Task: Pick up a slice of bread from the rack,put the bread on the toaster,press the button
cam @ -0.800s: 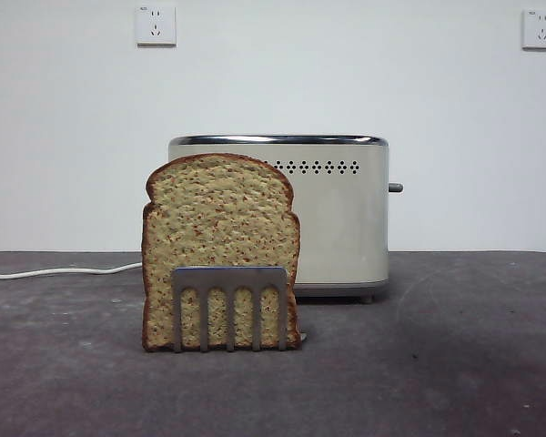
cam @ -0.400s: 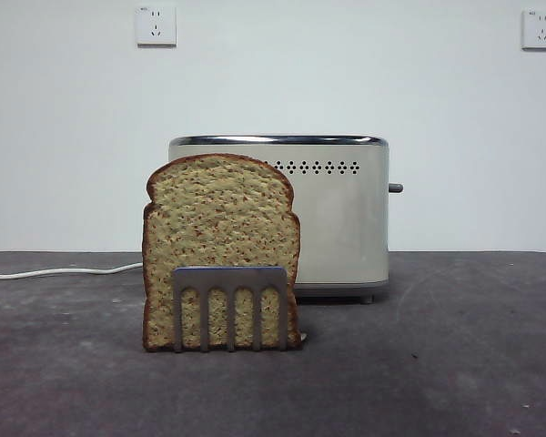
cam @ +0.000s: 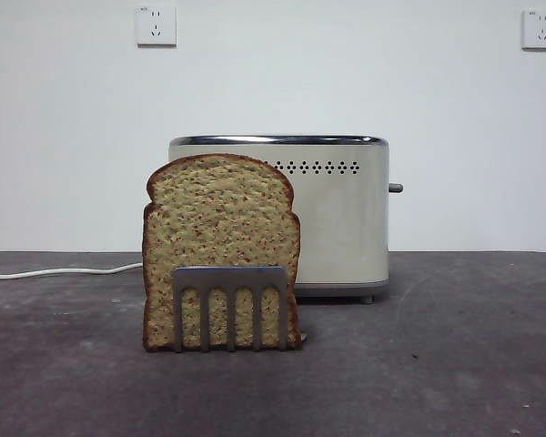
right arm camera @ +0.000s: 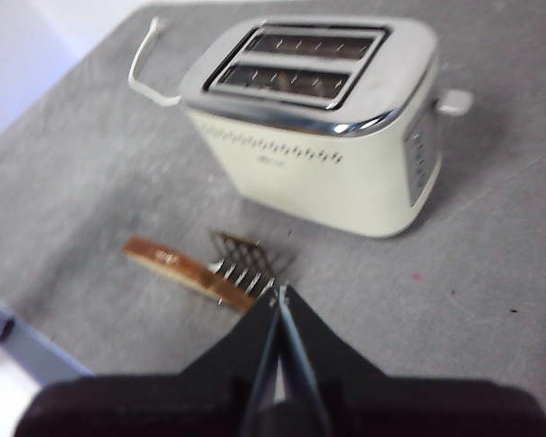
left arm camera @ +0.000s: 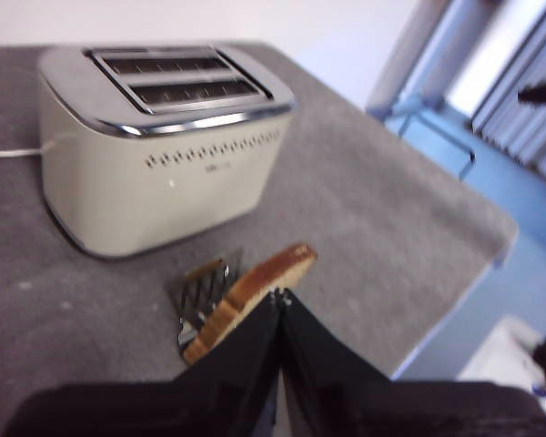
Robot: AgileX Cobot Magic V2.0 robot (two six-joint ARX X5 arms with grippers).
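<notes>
Bread slice (cam: 220, 238) stands in rack (cam: 229, 282); left gripper (left arm camera: 279, 296) and right gripper (right arm camera: 280, 293) hover closed, empty.

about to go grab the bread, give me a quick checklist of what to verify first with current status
1. Slice of bread upright in the rack: ok.
2. Nothing above the bread in the front view, top edge free to grasp: ok.
3. Toaster slots look empty in both wrist views: ok.
4. Button up at the toaster's narrow end, not pressed: ok.
5. Left gripper open for the grasp: not ok, jaws together above the bread.
6. Right gripper out of the way: ok, held high, jaws together.
</notes>
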